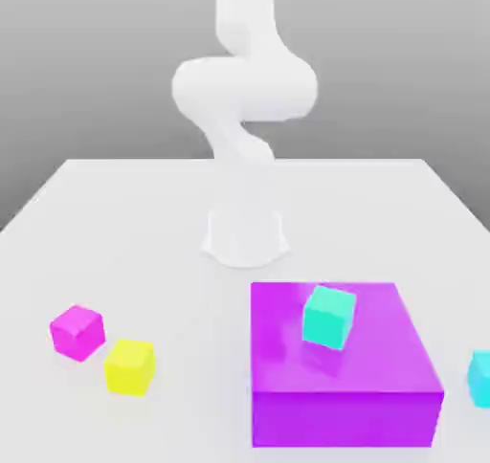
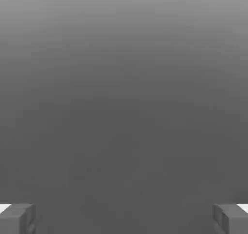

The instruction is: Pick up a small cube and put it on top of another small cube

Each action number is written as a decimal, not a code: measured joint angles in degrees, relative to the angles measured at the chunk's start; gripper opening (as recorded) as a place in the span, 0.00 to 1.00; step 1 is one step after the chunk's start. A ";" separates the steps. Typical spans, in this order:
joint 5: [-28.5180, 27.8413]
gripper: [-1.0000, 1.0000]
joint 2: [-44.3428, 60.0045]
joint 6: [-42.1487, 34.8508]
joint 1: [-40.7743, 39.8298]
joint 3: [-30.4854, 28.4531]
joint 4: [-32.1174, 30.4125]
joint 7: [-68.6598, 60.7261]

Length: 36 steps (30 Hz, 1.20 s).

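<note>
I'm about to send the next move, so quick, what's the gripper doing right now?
Gripper: open, jaws standing wide apart in the hand view, with nothing held between them.

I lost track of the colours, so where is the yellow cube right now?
In the exterior view, the yellow cube sits on the table toward the view's left, between the magenta cube and the big purple block.

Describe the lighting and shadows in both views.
Exterior view: bright, even light; the arm looks washed out against the pale table, the block's front is darker than its top, no clear cast shadows. Hand view: dim grey, lighter toward one edge.
</note>
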 joint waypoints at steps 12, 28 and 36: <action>-0.60 0.50 25.22 8.04 10.79 5.49 -0.88 -15.12; -9.40 0.50 58.98 18.67 23.96 12.86 -1.71 -28.80; -13.45 0.00 68.50 25.48 27.14 9.60 0.01 -26.54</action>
